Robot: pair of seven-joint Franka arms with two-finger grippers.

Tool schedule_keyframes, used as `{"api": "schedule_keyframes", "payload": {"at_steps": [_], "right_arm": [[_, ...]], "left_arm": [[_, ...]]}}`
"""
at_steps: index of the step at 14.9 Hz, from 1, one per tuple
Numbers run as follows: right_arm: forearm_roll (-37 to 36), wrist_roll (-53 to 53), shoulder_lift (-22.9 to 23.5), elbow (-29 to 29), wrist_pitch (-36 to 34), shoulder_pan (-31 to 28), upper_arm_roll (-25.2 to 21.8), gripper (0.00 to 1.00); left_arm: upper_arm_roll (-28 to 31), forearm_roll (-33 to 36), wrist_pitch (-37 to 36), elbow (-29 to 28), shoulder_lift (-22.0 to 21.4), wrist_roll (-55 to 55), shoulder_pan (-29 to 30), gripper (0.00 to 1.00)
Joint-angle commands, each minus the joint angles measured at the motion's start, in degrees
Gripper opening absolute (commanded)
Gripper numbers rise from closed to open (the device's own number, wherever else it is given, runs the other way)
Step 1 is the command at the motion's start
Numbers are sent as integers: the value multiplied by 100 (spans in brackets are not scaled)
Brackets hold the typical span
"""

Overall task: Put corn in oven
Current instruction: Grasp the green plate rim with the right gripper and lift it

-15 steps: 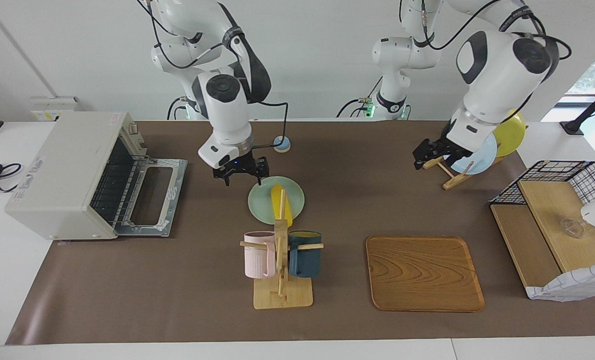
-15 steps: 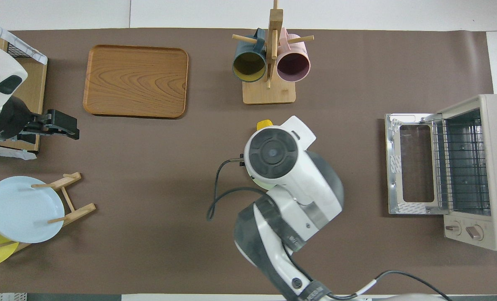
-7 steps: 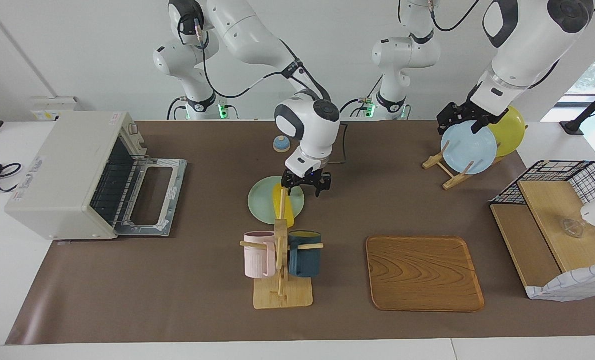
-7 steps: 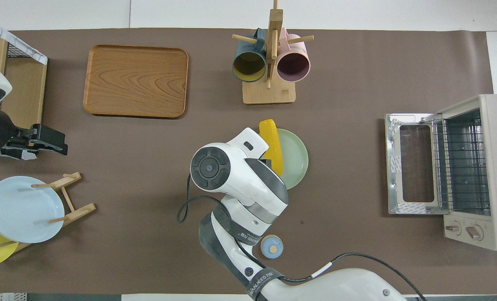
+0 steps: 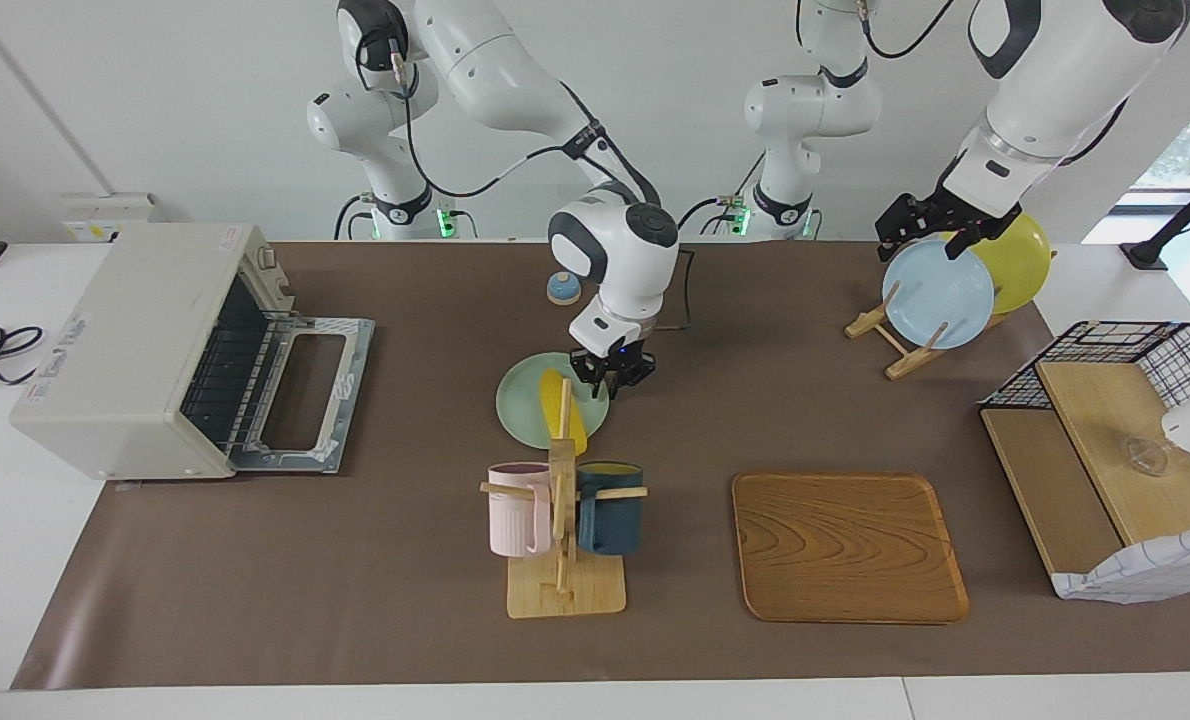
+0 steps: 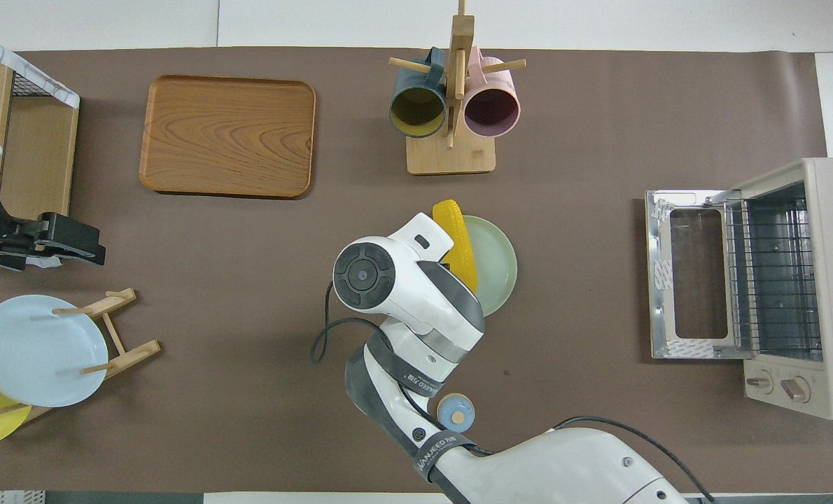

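The yellow corn [image 5: 551, 392] lies on a pale green plate [image 5: 520, 410] at mid-table; it also shows in the overhead view [image 6: 451, 218] on that plate [image 6: 497, 266]. My right gripper [image 5: 611, 382] is low at the plate's rim, beside the corn toward the left arm's end; its own hand hides it in the overhead view. The off-white oven [image 5: 125, 330] stands at the right arm's end with its door [image 5: 305, 395] folded down and the rack visible [image 6: 773, 273]. My left gripper [image 5: 918, 243] is open and empty, up beside the plate rack.
A mug rack [image 5: 562, 540] with a pink and a dark blue mug stands just farther from the robots than the plate. There are also a wooden tray [image 5: 848, 545], a plate rack with a blue plate [image 5: 937, 295], a wire basket shelf [image 5: 1105, 440] and a small blue knob [image 5: 563, 288].
My right arm swung from over the plate to its left-arm edge, then lowered beside the corn. My left gripper rose and moved toward the plate rack. The corn has barely moved.
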Motion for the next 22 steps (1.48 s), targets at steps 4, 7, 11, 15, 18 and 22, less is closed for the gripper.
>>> {"api": "schedule_keyframes", "payload": {"at_steps": [4, 7, 11, 15, 18, 22], "right_arm": [[-50, -46, -224, -439, 172, -59, 109, 22], [-59, -81, -232, -439, 146, -76, 101, 0], [-156, -151, -232, -352, -73, -50, 101, 0], [-525, -547, -232, 184, -1223, -120, 101, 0], [-525, -687, -320, 203, -1418, -234, 74, 0], [-534, -1371, -750, 1, -1909, -944, 74, 0]], "left_arm": [[-34, -66, -89, 116, 53, 67, 26, 100], [-25, -57, -72, 98, 44, 67, 17, 100], [-25, -13, -63, 98, 53, 75, -79, 100], [-34, -31, -36, 106, 53, 5, -88, 100], [-34, -66, 60, 133, 62, -65, -115, 100], [-34, -75, 69, 124, 62, -57, -62, 100]]}}
